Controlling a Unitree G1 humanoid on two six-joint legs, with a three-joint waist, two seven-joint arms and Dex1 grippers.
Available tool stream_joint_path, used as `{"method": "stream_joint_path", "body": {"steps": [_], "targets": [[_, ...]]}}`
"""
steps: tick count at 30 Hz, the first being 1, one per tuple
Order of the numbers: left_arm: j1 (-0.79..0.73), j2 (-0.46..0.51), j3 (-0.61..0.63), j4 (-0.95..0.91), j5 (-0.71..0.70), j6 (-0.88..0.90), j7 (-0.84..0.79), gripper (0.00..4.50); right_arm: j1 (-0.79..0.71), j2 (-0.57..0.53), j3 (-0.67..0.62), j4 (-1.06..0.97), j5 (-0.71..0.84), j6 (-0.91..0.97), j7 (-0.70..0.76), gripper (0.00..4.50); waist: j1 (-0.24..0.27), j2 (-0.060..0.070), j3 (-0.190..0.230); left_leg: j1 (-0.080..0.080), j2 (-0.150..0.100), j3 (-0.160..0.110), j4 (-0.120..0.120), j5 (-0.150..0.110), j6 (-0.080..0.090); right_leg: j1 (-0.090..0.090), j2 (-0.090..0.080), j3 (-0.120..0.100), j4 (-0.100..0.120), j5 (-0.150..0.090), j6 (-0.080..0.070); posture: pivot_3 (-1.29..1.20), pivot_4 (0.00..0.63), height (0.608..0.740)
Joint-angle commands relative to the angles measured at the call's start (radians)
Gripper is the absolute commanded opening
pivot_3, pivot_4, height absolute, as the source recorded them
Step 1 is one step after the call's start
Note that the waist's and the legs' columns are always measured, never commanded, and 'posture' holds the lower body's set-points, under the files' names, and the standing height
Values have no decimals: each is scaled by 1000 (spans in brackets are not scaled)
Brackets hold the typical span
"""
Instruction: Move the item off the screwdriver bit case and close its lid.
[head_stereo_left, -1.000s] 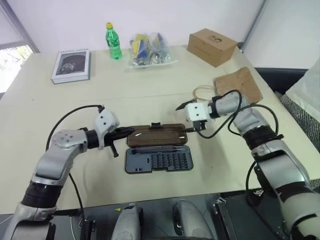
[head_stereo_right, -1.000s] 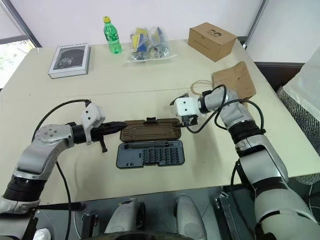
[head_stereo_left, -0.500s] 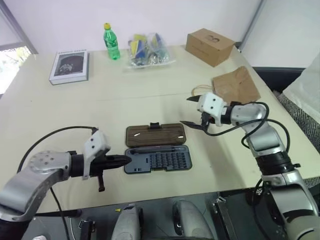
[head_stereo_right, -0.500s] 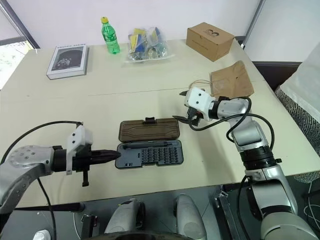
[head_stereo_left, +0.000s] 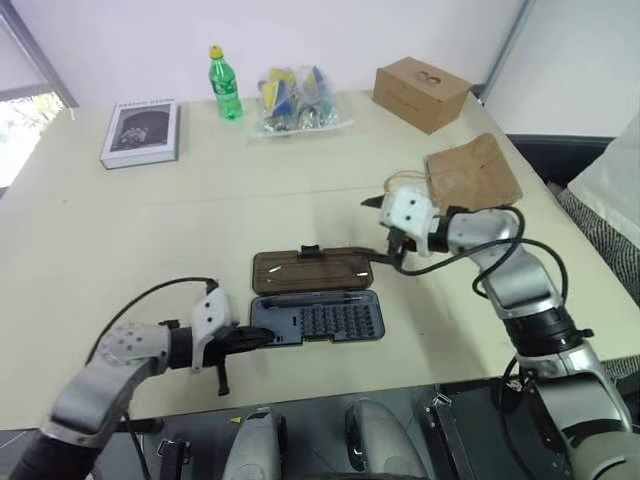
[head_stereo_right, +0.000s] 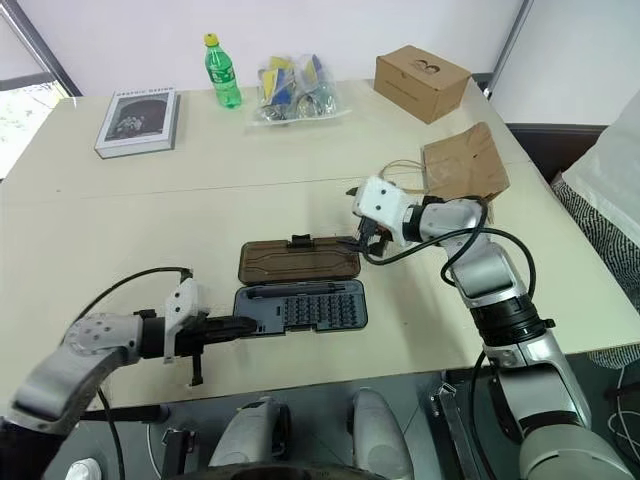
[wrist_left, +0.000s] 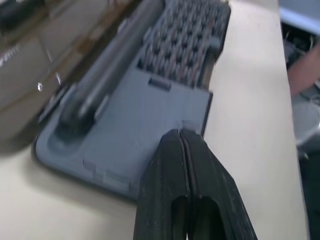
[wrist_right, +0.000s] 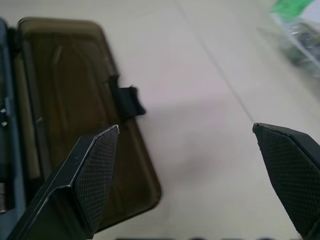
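Far left on the beige surface (head_stereo_left: 120, 220), grey-covered book (head_stereo_left: 141, 131); beside it, green plastic bottle (head_stereo_left: 226, 83), then clear bag of colourful packets (head_stereo_left: 297, 100). Nearer, low on the left, left tool (head_stereo_left: 262, 337) with black fingers clenched together, nothing between them, tips touching the left end of the open flat rectangular screwdriver bit case (head_stereo_left: 316, 318), dark blue-grey tray with rows of small bits. Behind the tray, hinged translucent smoky brown lid (head_stereo_left: 311, 270) lying flat, black latch tab at its far edge. Just right of the lid's right end, right tool (head_stereo_right: 352, 215), released, fingers spread wide, empty. Further right, flat brown kraft paper bag (head_stereo_left: 473, 171) with thin loop handles, off the case. Behind, brown cardboard box (head_stereo_left: 422, 93).
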Motion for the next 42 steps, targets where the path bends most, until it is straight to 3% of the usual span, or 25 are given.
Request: {"method": "stream_joint_path", "body": {"steps": [1, 11, 18, 24, 27, 33, 42], "targets": [[17, -19, -37, 173, 84, -124, -22, 0, -38, 28, 14, 52, 4, 4, 2, 4471, 0, 0, -1, 1, 0, 0, 0, 0, 0, 1, 0, 0, 0, 0, 0, 0, 150, 740], [29, -50, -49, 413, 117, -370, -68, 0, -143, 92, 36, 364, 3, -49, 42, 4471, -7, 11, -9, 9, 0, 1, -1, 0, 0, 7, 0, 0, 0, 0, -1, 0, 150, 740], [39, -60, -51, 448, 113, -425, -62, 0, -168, 107, 52, 498, -23, -122, 65, 4471, -8, 13, -10, 31, 0, 2, -14, 0, 1, 23, 0, 1, -2, -3, -5, 0, 150, 740], [35, -60, -56, 442, 109, -422, -62, 0, -200, 135, 48, 565, -23, -136, 67, 4471, -9, 15, -11, 33, 1, 2, -15, 0, 1, 23, 1, 1, -1, -4, -7, 0, 150, 740], [35, -58, -59, 438, 110, -420, -64, 0, -209, 146, 51, 575, -27, -146, 68, 3173, -8, 15, -12, 33, 1, 2, -16, 0, 1, 23, 1, 1, -1, -4, -7, 0, 150, 740], [32, -57, -61, 436, 108, -418, -69, 0, -219, 166, 54, 589, -39, -157, 67, 39, -9, 16, -12, 33, 2, 1, -16, 0, 1, 23, 1, 1, -1, -4, -7, 0, 150, 740], [26, -62, -61, 437, 107, -420, -71, 0, -186, 152, 85, 569, -67, -169, 116, 39, -9, 16, -12, 33, 2, 0, -17, 0, 1, 23, 0, 1, -1, -6, -9, 0, 150, 740]]}}
